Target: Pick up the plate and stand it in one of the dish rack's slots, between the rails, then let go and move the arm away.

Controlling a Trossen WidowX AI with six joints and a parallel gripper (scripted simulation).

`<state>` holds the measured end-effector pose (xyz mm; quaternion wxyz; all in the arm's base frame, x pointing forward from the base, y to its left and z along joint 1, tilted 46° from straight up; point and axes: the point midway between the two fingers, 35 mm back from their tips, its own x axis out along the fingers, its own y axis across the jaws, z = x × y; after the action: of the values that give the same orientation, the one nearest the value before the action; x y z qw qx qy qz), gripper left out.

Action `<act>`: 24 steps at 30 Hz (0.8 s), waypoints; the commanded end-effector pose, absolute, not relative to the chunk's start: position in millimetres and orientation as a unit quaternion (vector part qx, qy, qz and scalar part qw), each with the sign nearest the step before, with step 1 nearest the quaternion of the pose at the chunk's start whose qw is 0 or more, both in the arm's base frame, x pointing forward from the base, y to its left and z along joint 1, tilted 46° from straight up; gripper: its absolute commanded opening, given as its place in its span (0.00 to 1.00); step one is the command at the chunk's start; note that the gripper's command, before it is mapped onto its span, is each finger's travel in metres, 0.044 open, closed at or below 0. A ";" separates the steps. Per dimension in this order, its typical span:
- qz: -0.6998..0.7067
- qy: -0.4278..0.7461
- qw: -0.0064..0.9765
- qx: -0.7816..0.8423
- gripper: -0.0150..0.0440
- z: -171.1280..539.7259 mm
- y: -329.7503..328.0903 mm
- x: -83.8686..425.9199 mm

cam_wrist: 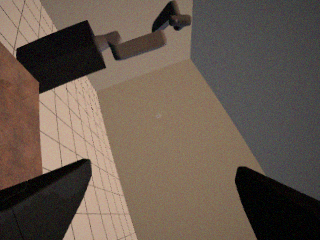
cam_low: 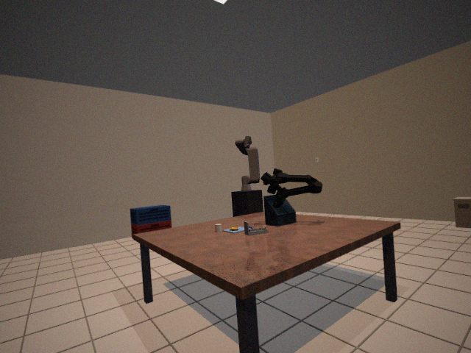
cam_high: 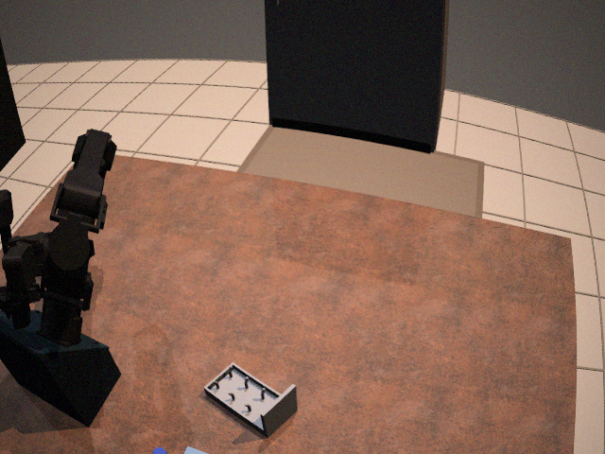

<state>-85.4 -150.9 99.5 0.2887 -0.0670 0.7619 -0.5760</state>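
Note:
The grey dish rack (cam_high: 249, 398) (cam_low: 255, 229) stands on the brown table (cam_high: 341, 293) (cam_low: 304, 243), with small dark pegs on its base and a raised wall at one end. A flat light-blue thing, possibly the plate (cam_low: 232, 229), lies just beside the rack with a small yellow thing on it. Only a sliver of it shows at the bottom edge of the top view (cam_high: 195, 450). My gripper (cam_low: 267, 178) (cam_wrist: 164, 171) is open and empty. It is held high over the arm's base (cam_high: 59, 361), folded back, away from the rack. The wrist view faces a wall and shows neither plate nor rack.
A small pale cup (cam_low: 218, 227) stands left of the light-blue thing. A blue-and-red box (cam_low: 150, 219) sits beyond the table's far left corner. A second, beige arm (cam_low: 251, 161) (cam_wrist: 135, 45) stands on a black pedestal (cam_low: 247, 202) behind the table. A dark cabinet (cam_high: 356, 68) stands on the floor.

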 end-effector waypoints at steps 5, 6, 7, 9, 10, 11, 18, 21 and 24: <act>-0.536 0.776 0.328 -0.051 0.93 96.6 -161.5 -71.5; -0.524 0.780 0.339 -0.046 0.93 95.7 -164.4 -67.2; -0.512 0.784 0.349 -0.042 0.93 94.7 -167.2 -62.8; -0.488 0.790 0.370 -0.032 0.93 92.7 -172.4 -53.6; -0.475 0.793 0.381 -0.027 0.93 91.6 -175.0 -48.9; -0.463 0.795 0.391 -0.022 0.93 90.4 -177.4 -43.9; -0.370 0.808 0.459 0.014 0.93 81.4 -191.7 -6.4; -0.330 0.809 0.485 0.030 0.93 77.1 -196.3 11.2; -0.288 0.809 0.511 0.047 0.93 72.7 -200.1 29.8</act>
<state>15.0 -197.4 76.2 0.4910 0.0350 0.8086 -0.3223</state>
